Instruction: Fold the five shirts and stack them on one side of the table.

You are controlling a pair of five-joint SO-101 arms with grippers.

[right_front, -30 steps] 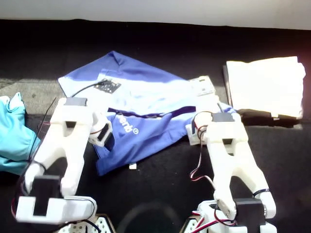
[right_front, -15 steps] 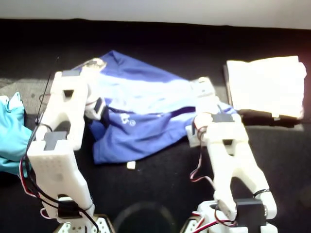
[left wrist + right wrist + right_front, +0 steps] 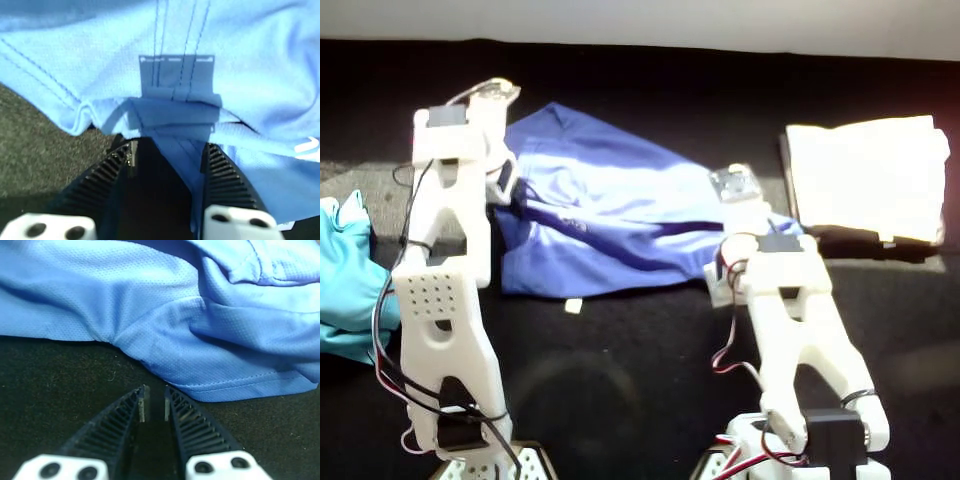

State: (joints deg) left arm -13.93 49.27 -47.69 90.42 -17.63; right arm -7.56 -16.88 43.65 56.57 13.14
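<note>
Blue mesh-fabric shirt point(image 3: 620, 215) lies rumpled on black table point(image 3: 650, 350). Left gripper point(image 3: 170, 147): jaws apart, shirt fold between them. Right gripper point(image 3: 154, 402): jaws nearly together, empty, just short of the hem.

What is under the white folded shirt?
The edge of a dark folded cloth pokes out beneath the white folded shirt, along its near side. The white shirt covers the rest, so whether more lies under it cannot be seen.
</note>
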